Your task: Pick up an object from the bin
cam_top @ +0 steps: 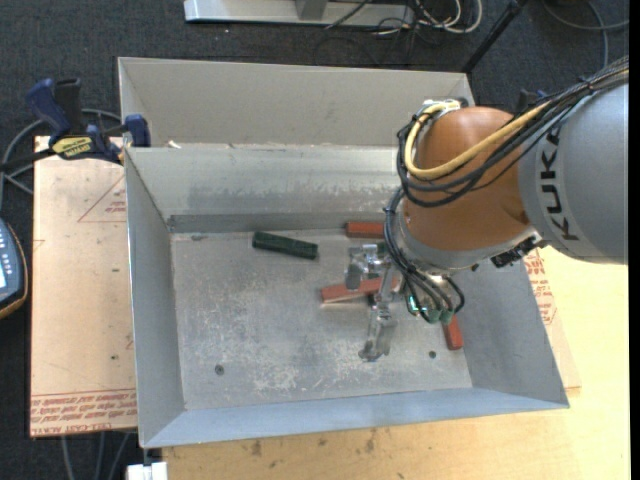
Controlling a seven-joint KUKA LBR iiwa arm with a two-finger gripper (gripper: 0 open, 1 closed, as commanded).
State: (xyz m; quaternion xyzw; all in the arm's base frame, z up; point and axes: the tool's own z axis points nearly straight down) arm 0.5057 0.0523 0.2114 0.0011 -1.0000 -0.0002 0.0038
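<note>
Camera view: a green bar (285, 245) is seen left of centre on the bin (150, 298) floor. Next comes a red-brown stick (340, 294), just beside the lowered gripper (375, 348). Whether the jaws are apart cannot be told, and a small red piece (453, 335) is seen right of them.

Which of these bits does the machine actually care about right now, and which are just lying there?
In the job: pincer; bin; brown stick right beside the pincer, likely its pick.
Lying about: green block; orange stick by the back wall; red bit at the right.
</note>
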